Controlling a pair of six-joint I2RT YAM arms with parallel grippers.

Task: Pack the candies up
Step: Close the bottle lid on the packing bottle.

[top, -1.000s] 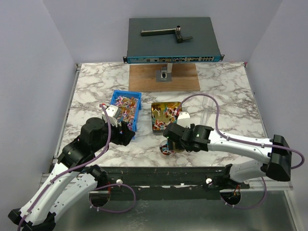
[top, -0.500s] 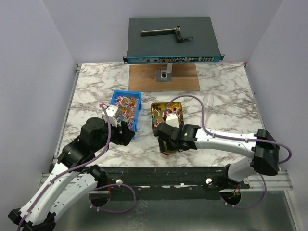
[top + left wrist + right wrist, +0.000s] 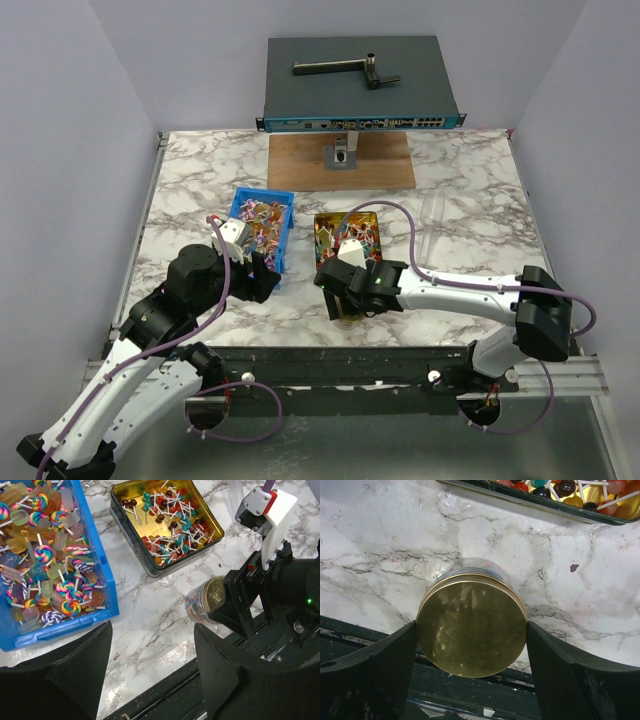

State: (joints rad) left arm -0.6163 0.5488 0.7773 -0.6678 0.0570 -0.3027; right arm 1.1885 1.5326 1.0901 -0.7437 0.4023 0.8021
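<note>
Near the front edge of the table (image 3: 470, 210), my right tool (image 3: 471, 635) clamps the jar (image 3: 207, 600) of candies (image 3: 192, 604) nearly upright, gold lid (image 3: 471, 615) facing its wrist, base pointing down toward the table; my left tool (image 3: 150, 650) hangs open.

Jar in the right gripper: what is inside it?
Through the clear wall of the jar, small mixed-colour candies show. The gold lid covers its mouth, so how full it is cannot be seen.

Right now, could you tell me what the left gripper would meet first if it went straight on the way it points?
The left gripper would likely meet bare table first, in the gap between the bin and the jar; depth is unclear.
</note>
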